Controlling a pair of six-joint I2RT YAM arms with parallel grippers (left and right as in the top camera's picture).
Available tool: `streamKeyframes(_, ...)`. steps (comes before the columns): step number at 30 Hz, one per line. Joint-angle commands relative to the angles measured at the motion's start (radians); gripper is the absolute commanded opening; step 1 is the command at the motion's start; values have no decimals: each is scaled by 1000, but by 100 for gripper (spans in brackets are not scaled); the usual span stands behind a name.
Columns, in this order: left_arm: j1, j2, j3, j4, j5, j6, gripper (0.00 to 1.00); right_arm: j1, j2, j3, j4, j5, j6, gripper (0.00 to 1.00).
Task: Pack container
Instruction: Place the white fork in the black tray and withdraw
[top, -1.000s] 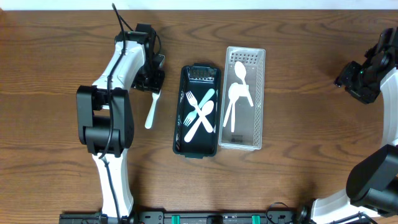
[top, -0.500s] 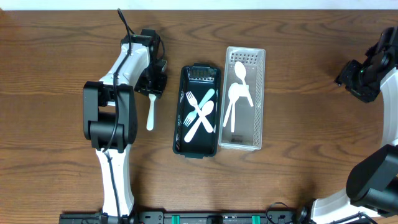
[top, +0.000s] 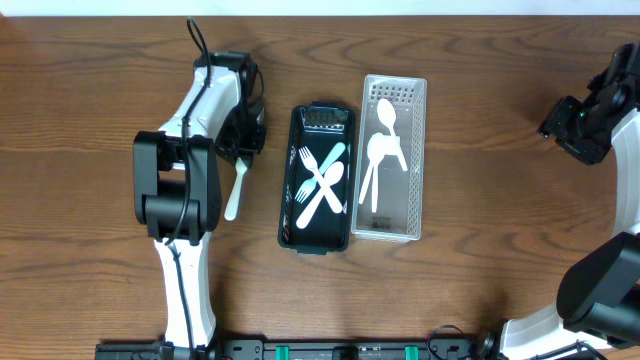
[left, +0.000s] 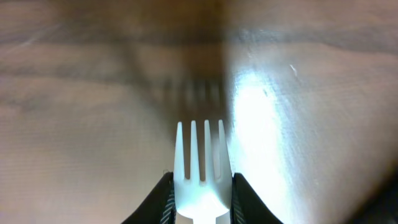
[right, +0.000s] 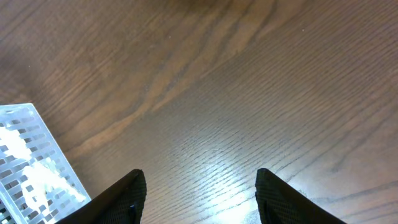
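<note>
Left wrist: left gripper pinches white fork by its neck;
Advice: lay it lengthwise in black tray;
Idle: right gripper, fingers spread

We find the tray just left of the basket, forks crossed in it, spoons in the basket. A single fork sits left of the tray, in the left gripper.

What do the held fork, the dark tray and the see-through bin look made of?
Fork: white plastic, matte, with thin moulded tines.
Dark tray: probably black plastic, judging by its moulded rim with rounded corners.
See-through bin: clear plastic, likely rigid, with translucent slotted walls.
</note>
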Motion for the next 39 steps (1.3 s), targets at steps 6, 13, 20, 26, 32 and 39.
streamKeyframes(6, -157, -332, 83, -40, 52, -57, 6, -2, 5, -1, -1, -7, -1, 59)
streamKeyframes(13, -332, -403, 68, 74, 50, -187, 6, -2, 5, -1, -1, -7, -1, 59)
streamKeyframes(20, -370, -312, -8, 185, 48, -235, 16, -2, 5, -1, -1, -7, -1, 59)
streamKeyframes(26, -367, -290, -6, 215, 47, -206, 34, 9, -5, -1, -2, -13, -27, 53)
streamKeyframes(32, -344, -383, 63, 174, 47, -187, 43, 71, -120, 1, 27, -31, -111, 57)
streamKeyframes(39, -278, -623, 74, 140, 28, -187, 48, 165, -366, 2, 43, -75, -219, 63)
